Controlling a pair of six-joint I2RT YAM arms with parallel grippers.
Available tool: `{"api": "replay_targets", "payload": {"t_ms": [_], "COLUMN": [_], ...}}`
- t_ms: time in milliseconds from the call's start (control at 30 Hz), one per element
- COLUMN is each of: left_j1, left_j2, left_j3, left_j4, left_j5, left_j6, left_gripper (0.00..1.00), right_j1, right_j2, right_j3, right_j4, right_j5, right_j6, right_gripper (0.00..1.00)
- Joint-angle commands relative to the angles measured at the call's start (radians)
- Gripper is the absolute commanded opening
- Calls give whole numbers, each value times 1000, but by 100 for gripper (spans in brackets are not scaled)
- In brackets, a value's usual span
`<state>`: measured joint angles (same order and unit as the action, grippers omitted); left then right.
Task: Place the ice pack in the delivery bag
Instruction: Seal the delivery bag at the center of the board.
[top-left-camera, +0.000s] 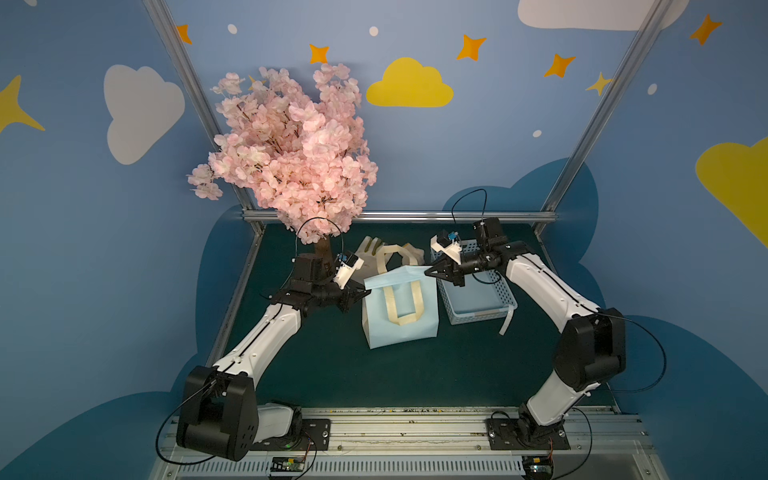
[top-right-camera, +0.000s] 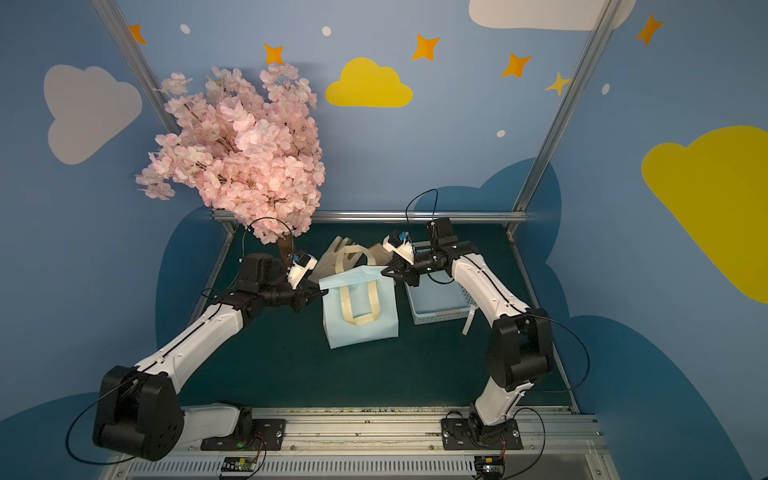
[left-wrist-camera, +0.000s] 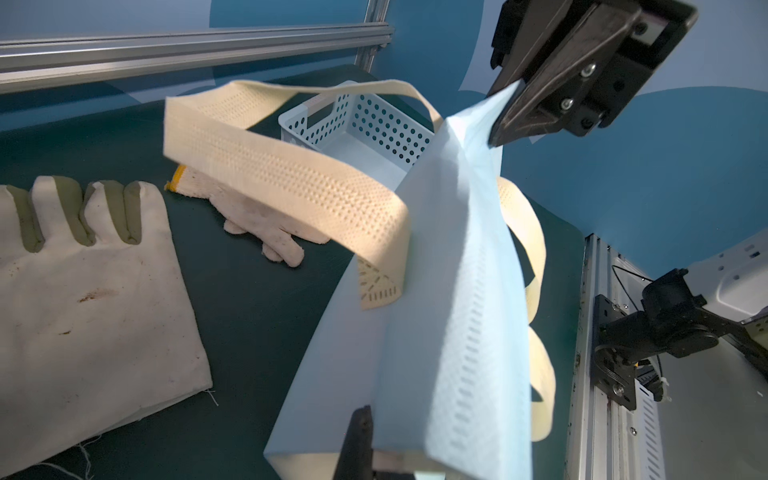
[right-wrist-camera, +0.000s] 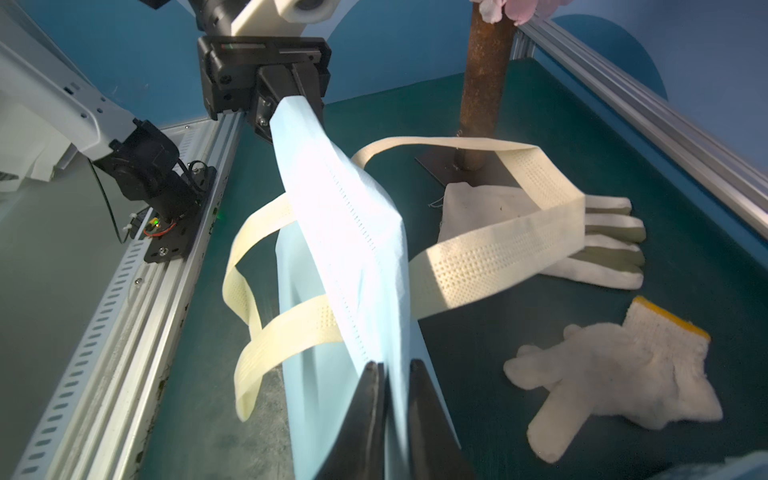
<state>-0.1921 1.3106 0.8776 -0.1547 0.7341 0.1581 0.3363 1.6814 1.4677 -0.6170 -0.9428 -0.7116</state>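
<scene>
My left claw (top-left-camera: 362, 294) clamped on bag (top-left-camera: 399, 322) rim | my right claw (top-left-camera: 428, 272) parted around the opposite corner | bag stretched between my 2 claws; ice pack unseen | risk: right corner slips out, mouth sags shut

No legible text or labels anywhere — perhaps too small

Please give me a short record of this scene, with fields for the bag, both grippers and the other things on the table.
delivery bag: on the green table, top rim lifted, handles loose
left gripper: shut on one corner of the rim
right gripper: jaws slightly apart, rim fabric between them
basket: beside the bag, on the right gripper's side
gloves: two, lying behind the bag
ice pack: not clearly seen
</scene>
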Motion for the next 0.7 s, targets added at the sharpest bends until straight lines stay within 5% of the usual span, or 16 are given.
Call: {"api": "replay_targets", "payload": {"t_ms": [0, 67, 200, 400, 667], "left_j1": [-3, -17, -48, -64, -67], "left_j2": [-37, -52, -71, -70, -55], "left_j3": [-19, -19, -20, -29, -20], "left_j4": [52, 50, 46, 78, 73], "left_j5": [2, -5, -15, -18, -10], "left_j6": [46, 72, 112, 121, 157], "left_gripper": [3, 3, 3, 3, 3], "right_j1": [-8, 5, 86, 190, 271], "right_j2": [-100, -140, -193, -125, 50], "right_j3": [66, 91, 117, 159, 357], "right_j4": [-80, -112, -137, -165, -248], "right_j5": [49, 76, 163, 240, 270], "right_j6": [-1, 2, 5, -32, -47], "right_gripper": [45, 62, 71, 73, 62]}}
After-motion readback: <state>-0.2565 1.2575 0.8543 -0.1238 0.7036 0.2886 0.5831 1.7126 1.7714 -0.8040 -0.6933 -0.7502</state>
